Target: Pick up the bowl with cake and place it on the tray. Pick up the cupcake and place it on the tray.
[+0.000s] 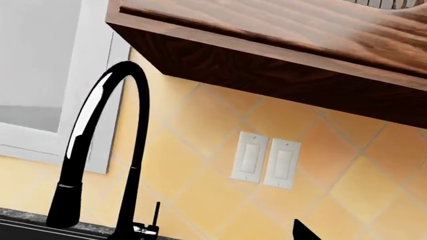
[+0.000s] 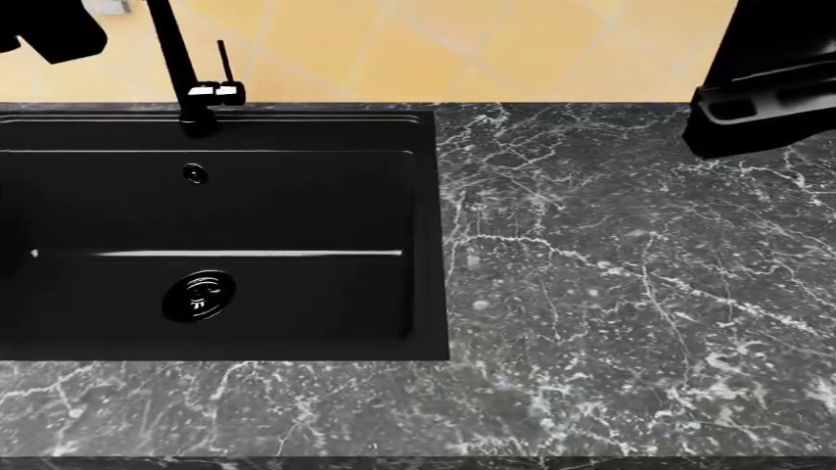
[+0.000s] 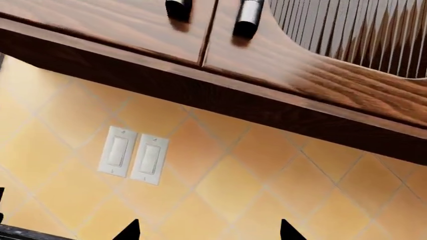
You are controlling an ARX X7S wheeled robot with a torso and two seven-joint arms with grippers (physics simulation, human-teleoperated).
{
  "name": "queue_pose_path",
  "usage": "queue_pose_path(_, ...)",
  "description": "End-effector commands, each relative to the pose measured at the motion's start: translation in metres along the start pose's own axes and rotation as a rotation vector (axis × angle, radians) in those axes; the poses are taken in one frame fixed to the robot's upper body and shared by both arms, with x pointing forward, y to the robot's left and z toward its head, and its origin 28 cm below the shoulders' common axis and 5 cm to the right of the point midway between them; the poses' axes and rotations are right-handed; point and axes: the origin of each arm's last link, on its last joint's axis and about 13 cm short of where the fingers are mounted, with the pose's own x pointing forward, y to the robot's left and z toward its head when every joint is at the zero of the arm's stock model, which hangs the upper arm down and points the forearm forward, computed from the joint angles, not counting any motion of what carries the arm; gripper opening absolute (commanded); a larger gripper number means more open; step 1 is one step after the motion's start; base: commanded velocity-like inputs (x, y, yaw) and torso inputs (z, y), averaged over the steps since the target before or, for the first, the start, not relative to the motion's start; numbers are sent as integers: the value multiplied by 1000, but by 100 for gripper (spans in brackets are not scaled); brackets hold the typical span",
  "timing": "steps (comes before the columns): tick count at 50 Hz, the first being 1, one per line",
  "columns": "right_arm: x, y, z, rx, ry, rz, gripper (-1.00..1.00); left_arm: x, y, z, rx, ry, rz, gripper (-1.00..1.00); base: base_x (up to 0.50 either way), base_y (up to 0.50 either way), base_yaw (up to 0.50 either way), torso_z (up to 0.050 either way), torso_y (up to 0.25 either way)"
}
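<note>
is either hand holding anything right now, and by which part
Nothing shows as held. The right hand has its tips apart around bare wall tile. Only one tip of the left hand shows, so it cannot be told.

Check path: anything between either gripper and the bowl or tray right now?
Cannot judge: no bowl, cake, cupcake or tray shows in any view. The head view holds only the black sink, the faucet and bare marble countertop. Both wrist cameras face the tiled backsplash and wood cabinets, grippers raised.
</note>
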Motion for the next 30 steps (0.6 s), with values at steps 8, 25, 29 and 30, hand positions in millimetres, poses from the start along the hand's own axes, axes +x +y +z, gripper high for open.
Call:
queue_pose_path(8,0,0,-1,-5,-2,-1,100,0,0,-1,0,0,-1,100,0,500,0,0,0)
queue_pose_path(25,0,0,0,-4,-7,-5,100,0,0,1,-2,-4,2,100,0,500,0,0,0)
queue_pose_path(29,0,-1,1,-4,-10,-13,100,0,0,1,-1,-5,1,100,0,500,0,0,0)
queue_pose_path(30,0,-1,1,-4,-10,-15,100,0,0,1,-1,-5,0,100,0,500,0,0,0)
